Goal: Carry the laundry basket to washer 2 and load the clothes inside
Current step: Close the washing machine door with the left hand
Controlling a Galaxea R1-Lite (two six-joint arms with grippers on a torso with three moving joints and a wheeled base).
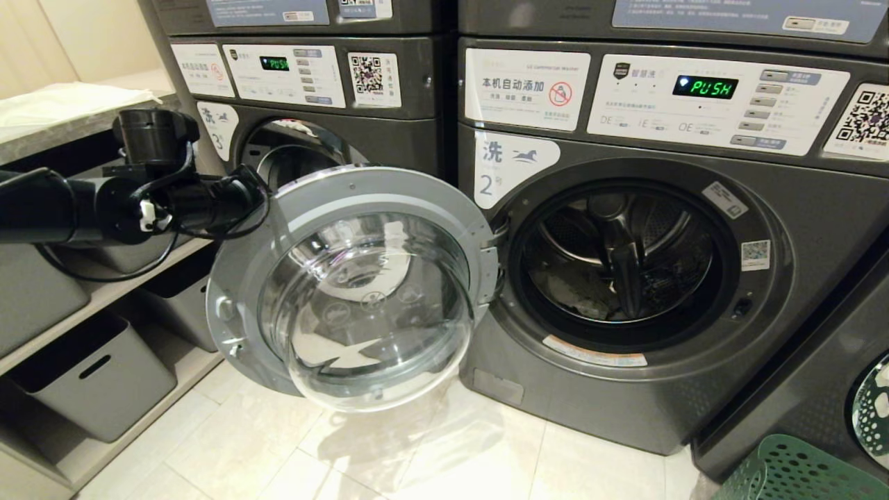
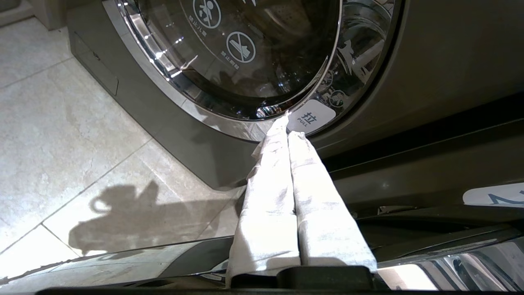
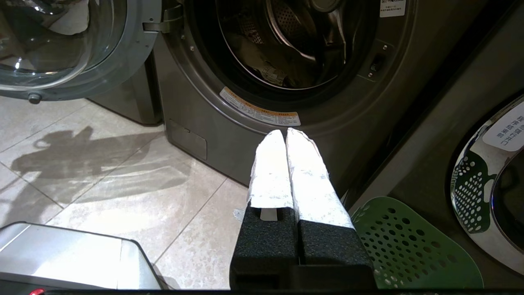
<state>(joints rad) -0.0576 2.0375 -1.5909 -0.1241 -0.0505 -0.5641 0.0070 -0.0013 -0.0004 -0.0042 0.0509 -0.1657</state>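
Washer 2 (image 1: 625,271) stands with its round glass door (image 1: 361,292) swung wide open to the left. Clothes (image 1: 576,292) lie low in its drum, and they also show in the right wrist view (image 3: 262,61). The green perforated laundry basket (image 1: 792,472) sits on the floor at the lower right, beside my right gripper (image 3: 285,132). That gripper is shut and empty, pointing at the washer's lower front. My left arm (image 1: 173,198) reaches in from the left behind the open door. My left gripper (image 2: 288,123) is shut and empty, its tips close to a white PULL label (image 2: 311,119) on a door rim.
Washer 3 (image 1: 292,90) stands to the left of washer 2, partly behind the open door. Shelves with grey bins (image 1: 90,375) line the left wall. Another machine (image 1: 868,410) stands at the far right, by the basket. The floor is pale tile (image 1: 417,451).
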